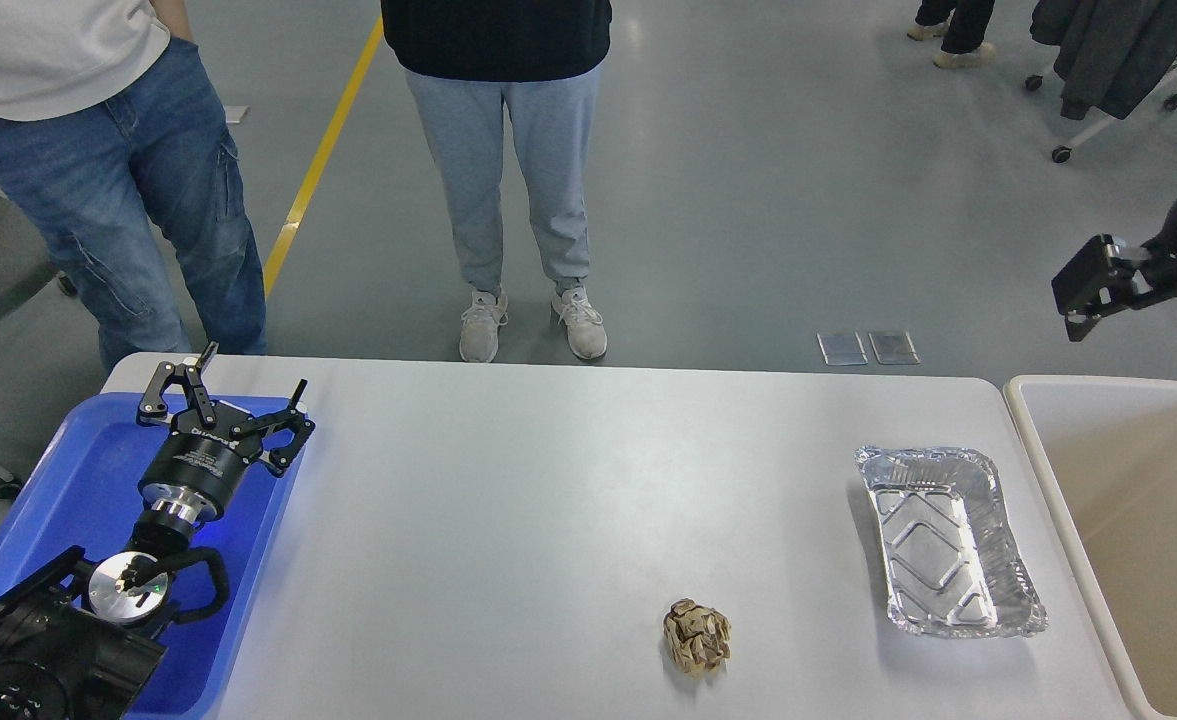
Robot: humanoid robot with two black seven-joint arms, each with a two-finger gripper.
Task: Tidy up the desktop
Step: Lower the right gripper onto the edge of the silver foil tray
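Observation:
The desktop (548, 480) is a wide pale grey-white tabletop. A crumpled brown paper ball (696, 637) lies on it near the front, right of centre. An empty aluminium foil tray (948, 540) lies on it at the right. My left gripper (255, 366) is open and empty, hovering over the far right corner of a blue plastic tray (68, 480) at the left. My right gripper (1143, 325) is raised at the right edge of view, beyond the table, fingers apart and empty, partly cut off.
A beige rectangular bin (1138, 520) stands against the table's right end and looks empty. Two people stand on the floor beyond the far edge, one (508, 180) at the middle and one (108, 180) at the left.

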